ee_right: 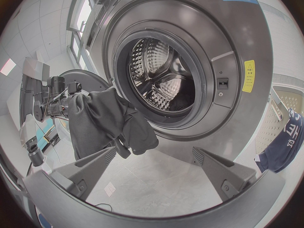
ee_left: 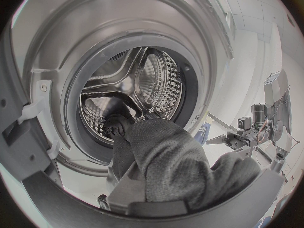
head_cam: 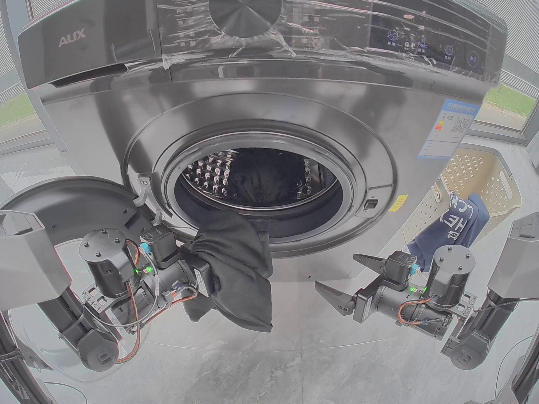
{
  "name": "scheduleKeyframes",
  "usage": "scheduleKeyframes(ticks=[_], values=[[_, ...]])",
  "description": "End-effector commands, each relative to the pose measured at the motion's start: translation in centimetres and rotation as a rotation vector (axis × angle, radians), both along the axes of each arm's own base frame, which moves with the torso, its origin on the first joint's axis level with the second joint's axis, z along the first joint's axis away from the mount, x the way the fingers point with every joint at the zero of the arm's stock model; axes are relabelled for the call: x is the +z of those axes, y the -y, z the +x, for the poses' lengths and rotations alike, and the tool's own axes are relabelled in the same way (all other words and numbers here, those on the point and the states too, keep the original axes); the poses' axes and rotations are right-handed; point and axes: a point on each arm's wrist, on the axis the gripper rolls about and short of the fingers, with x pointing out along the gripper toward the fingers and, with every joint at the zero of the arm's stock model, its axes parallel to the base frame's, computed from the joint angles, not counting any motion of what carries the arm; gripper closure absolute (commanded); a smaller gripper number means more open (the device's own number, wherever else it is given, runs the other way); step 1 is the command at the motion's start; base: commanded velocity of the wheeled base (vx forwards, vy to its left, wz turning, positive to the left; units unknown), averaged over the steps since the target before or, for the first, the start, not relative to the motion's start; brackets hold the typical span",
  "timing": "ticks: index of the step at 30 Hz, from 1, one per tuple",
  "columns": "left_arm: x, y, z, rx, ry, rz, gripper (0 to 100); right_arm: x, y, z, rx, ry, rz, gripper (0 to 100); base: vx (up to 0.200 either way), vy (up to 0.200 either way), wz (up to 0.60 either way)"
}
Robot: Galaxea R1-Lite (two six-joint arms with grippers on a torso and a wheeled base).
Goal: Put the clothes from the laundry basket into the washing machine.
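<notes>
The left pincer [head_cam: 201, 276] is clenched on a black garment [head_cam: 238, 276], which drapes right over its fingers and hangs below it in a loose fold. The top edge of the cloth lies at the lower lip of the opening just ahead of the pincer, not past it, so I'd say this piece is on its way in but not yet loaded.

Across from it, well apart, the right pincer [head_cam: 337, 273] hangs with its jaws spread wide and nothing between them.

Just beyond the left pincer stands the washing machine [head_cam: 269, 102], its door [head_cam: 62, 214] swung fully open on that pincer's outer side. Straight ahead of both pincers is the drum [head_cam: 213, 175]. At its bottom lies a dark bundle of clothes [ee_right: 177, 102], so some of the load looks to be in already.

Farther back, on the outer side of the right pincer and beyond it, the laundry basket [head_cam: 494, 180] leans beside the machine. A navy garment with white lettering [head_cam: 457, 225] spills over its near rim; what else it holds I cannot tell.

My reckoning is that the job is partway through: one piece or more in the drum, one in hand, and at least the navy one left to fetch.
</notes>
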Motion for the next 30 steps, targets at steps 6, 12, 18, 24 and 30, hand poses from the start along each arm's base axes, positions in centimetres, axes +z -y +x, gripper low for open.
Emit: scheduleKeyframes(ticks=[6,12,18,24,30], values=[[-0.3,0.5,-0.2,-0.018,-0.009,0.004,100,-0.4,0.2,-0.8,0.012,-0.022,-0.019,0,0.033,0.0,0.0],[-0.5,0.6,-0.2,-0.02,-0.014,0.009,100,-0.4,0.1,-0.9,0.016,-0.023,-0.019,0,0.0,0.0,0.0],[-0.4,1.5,-0.4,-0.049,-0.004,0.007,100,-0.3,-0.1,-1.1,0.027,-0.021,-0.019,0,0.0,0.0,0.0],[-1.0,4.4,-0.1,-0.095,-0.003,-0.004,100,0.0,-0.7,-1.7,0.053,-0.012,-0.009,0,0.0,0.0,0.0],[-3.6,7.6,3.0,-0.104,-0.004,-0.002,100,-0.1,-0.6,-1.9,0.056,-0.018,-0.016,0,0.0,0.0,0.0]])
